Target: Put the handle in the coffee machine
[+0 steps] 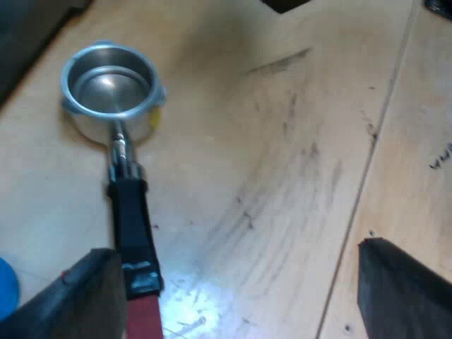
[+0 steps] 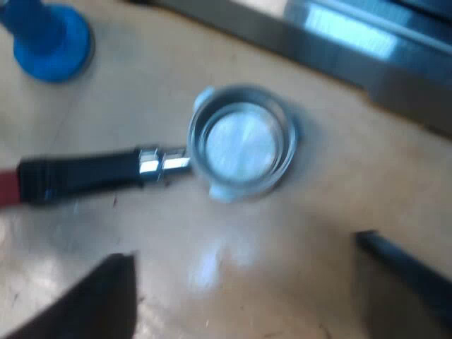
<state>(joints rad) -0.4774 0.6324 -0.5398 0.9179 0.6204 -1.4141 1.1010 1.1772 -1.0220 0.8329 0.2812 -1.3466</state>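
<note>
The metal holder point(image 1: 128, 205) is lying loose on the wooden desk point(image 1: 282, 176), not yet in the machine. Its basket is facing up and sitting open. In the left wrist view its dark handle is running from the basket toward six o'clock and ending in red.

The left end effector point(image 1: 236, 296) is hovering low with its fingers spread wide. The handle is passing just beside one finger point(image 1: 78, 300) rather than sitting midway between the two. Closing from here is likely going to push the handle sideways and spin the holder instead of pinching it.

The right end effector point(image 2: 244, 289) is also hanging spread, near the basket. Seen from there, the blue tamper point(image 2: 49, 35) is standing at about ten o'clock from the basket. The espresso machine point(image 2: 353, 42) is showing its metal front at about one o'clock.

A grip near the red end is risking a droop, since the basket is looking like the heavy part. With both arms working this close to one holder, they are risking a clash. A sliding handle could be knocking the tamper.
</note>
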